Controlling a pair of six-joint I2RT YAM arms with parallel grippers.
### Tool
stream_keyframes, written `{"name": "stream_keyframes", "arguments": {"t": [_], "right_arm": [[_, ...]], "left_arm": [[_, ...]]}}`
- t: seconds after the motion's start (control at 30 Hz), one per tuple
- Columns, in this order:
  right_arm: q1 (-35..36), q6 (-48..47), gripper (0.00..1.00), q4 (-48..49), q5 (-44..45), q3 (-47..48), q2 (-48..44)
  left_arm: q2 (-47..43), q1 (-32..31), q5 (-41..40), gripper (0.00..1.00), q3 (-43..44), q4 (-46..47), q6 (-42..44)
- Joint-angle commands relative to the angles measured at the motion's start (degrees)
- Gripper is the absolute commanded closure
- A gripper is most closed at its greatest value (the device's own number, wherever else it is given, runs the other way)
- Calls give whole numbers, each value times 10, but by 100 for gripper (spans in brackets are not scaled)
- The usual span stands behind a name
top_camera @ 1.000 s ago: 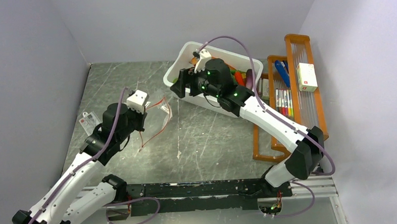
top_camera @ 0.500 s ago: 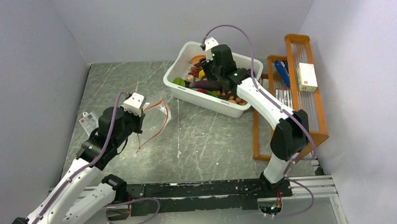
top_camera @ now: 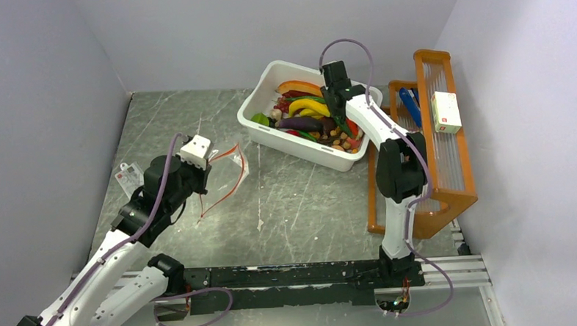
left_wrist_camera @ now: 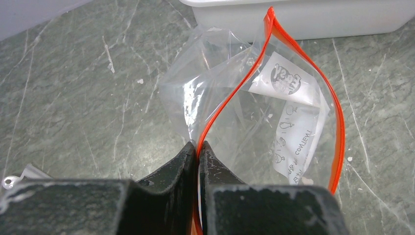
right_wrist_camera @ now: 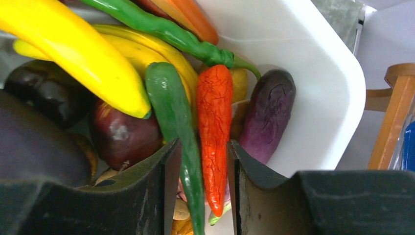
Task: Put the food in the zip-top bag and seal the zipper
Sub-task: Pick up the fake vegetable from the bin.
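The zip-top bag [left_wrist_camera: 215, 73] is clear, with a white label [left_wrist_camera: 293, 122], and hangs open-mouthed over the table; it also shows in the top view [top_camera: 235, 159]. My left gripper [left_wrist_camera: 198, 145] is shut on its orange-red zipper [left_wrist_camera: 230, 95] strip and appears in the top view [top_camera: 202, 170] at the bag's left. The food fills the white tub [top_camera: 300, 149]. My right gripper [right_wrist_camera: 203, 144] is partly closed, low in the tub's right end [top_camera: 332, 106]. Its jaws straddle a red pepper [right_wrist_camera: 215, 127] and a green pepper [right_wrist_camera: 171, 107]. A yellow banana [right_wrist_camera: 78, 54] and a purple eggplant [right_wrist_camera: 269, 112] lie beside them.
An orange wooden rack [top_camera: 448, 178] stands right of the tub, holding marker pens [top_camera: 413, 146] and a white box [top_camera: 445, 112]. A small white tag [top_camera: 128, 174] lies on the table by the left arm. Walls close in on the left, back and right.
My right arm has swung from the tub's left side across to its right end and lowered its partly closed gripper among the food. My left gripper still holds the zipper, barely moved.
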Motion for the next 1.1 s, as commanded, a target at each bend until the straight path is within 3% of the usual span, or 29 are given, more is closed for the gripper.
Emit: {"name": "stream_keyframes", "arguments": {"t": [0.0, 0.43, 0.7, 0.87, 0.93, 1.0, 1.07], "right_arm": [[-8, 18, 61, -43, 19, 19, 20], [-14, 17, 58, -49, 120, 8, 67], [-17, 22, 65, -63, 100, 23, 89], [-19, 28, 53, -68, 88, 16, 106], [-19, 30, 59, -73, 82, 22, 110], [-19, 33, 74, -77, 80, 32, 103], [-17, 35, 81, -78, 86, 42, 88]], "left_arm": [[-1, -1, 11, 93, 2, 11, 8], [-1, -1, 15, 93, 3, 8, 6], [-11, -1, 4, 93, 2, 12, 7], [-10, -1, 15, 93, 0, 10, 4], [-8, -1, 15, 93, -1, 12, 5], [-7, -1, 8, 93, 2, 10, 7], [-8, -1, 7, 93, 2, 9, 6]]}}
